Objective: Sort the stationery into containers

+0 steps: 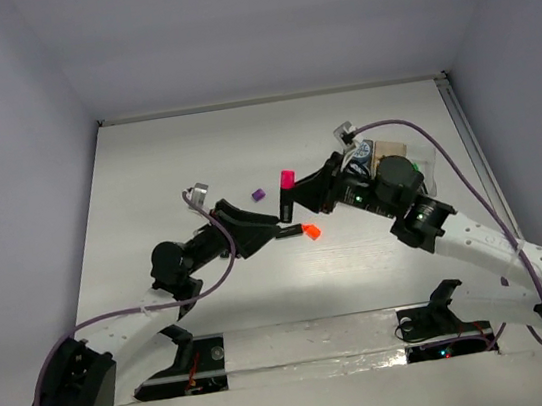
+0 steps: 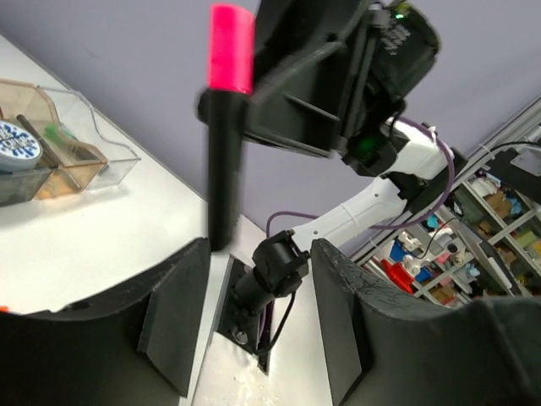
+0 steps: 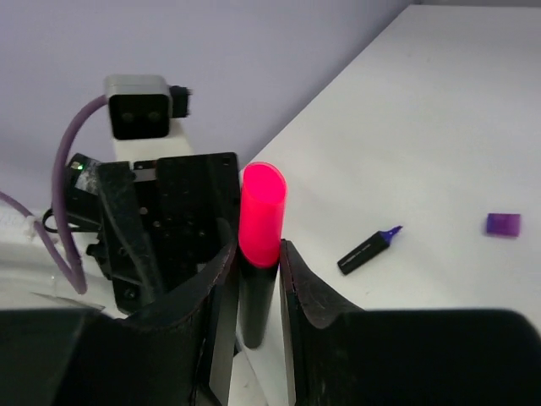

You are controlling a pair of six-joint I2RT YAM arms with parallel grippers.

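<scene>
**Sorting partly done: pink marker in the air, loose items left on the surface**

Top view: The right tool (image 1: 299,197) is clenched on the pink-capped marker (image 1: 286,183) and holds it upright above the middle of the surface (image 1: 192,143). The left tool (image 1: 276,224) sits just beside it, to the lower left. The clear box (image 1: 377,153) is at right of centre, partly hidden behind the right arm and well apart from the marker. A purple cap (image 1: 258,194) lies on the surface just left of the marker. An orange piece (image 1: 310,231) lies just below it, close to the left tool's tip. Neither is sorted yet.

Left wrist view: The left tool's jaws stand apart and grip nothing. The marker hangs upright in the upper centre, and its black lower end comes down near the top of the left-hand finger. It is too blurred to tell whether they touch. The box shows at upper left with its tan insert. A blue-and-white piece (image 2: 13,145) is already inside, so some sorting is done.

Right wrist view: The right tool's fingers press both sides of the marker's black body, with the pink cap sticking up above them at centre. An uncapped marker (image 3: 369,249) with a purple tip lies on the surface right of centre. The purple cap is further right, apart from it.

Judgement: This is the early-to-middle stage. The pink marker needs carrying to a container, and at least three loose items remain.
</scene>
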